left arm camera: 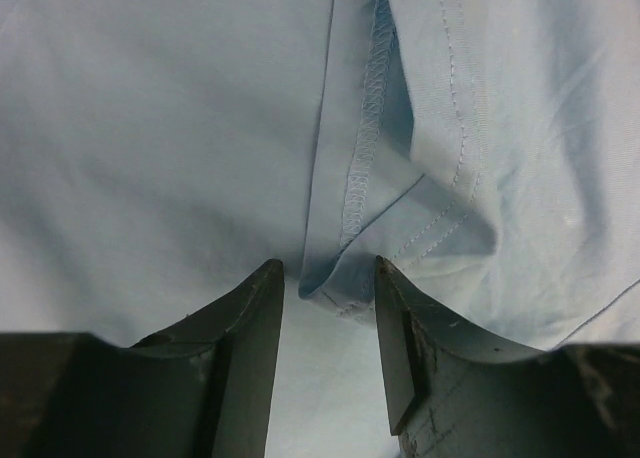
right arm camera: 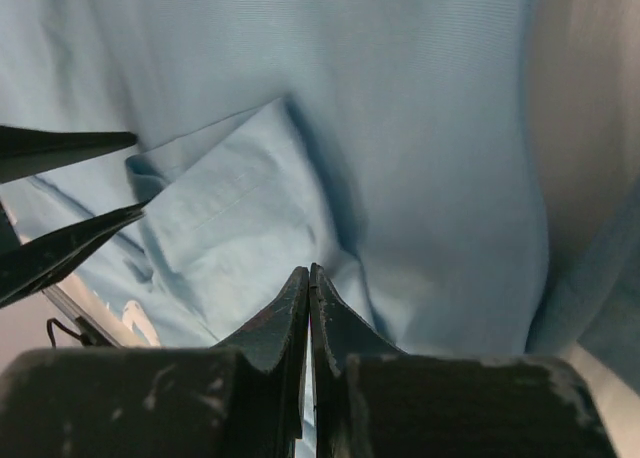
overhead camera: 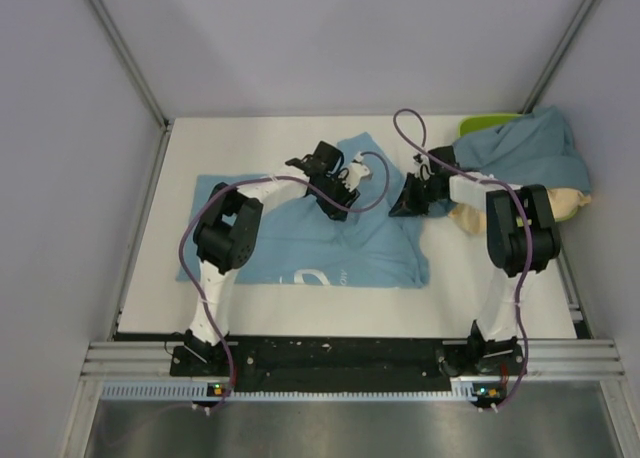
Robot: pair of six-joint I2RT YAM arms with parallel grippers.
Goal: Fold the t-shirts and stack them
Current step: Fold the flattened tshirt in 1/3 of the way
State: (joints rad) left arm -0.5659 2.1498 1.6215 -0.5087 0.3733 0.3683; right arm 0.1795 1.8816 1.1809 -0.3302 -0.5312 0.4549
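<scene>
The light sky-blue t-shirt (overhead camera: 300, 243) lies spread on the table, white lettering at its near hem. My left gripper (overhead camera: 342, 208) is open, low over the shirt's upper middle; in the left wrist view (left arm camera: 330, 268) a folded, stitched hem (left arm camera: 345, 278) lies between its fingertips. My right gripper (overhead camera: 402, 206) is at the shirt's upper right edge; in the right wrist view (right arm camera: 309, 270) it is shut, with the cloth (right arm camera: 420, 158) drawn in folds to its tips. The slate-blue shirt (overhead camera: 525, 153) lies crumpled at the back right over the beige one (overhead camera: 568, 203).
A lime-green tray (overhead camera: 487, 124) peeks out behind the crumpled shirts at the back right. The left gripper's open fingers (right arm camera: 70, 243) show at the left of the right wrist view. White walls enclose the table on three sides.
</scene>
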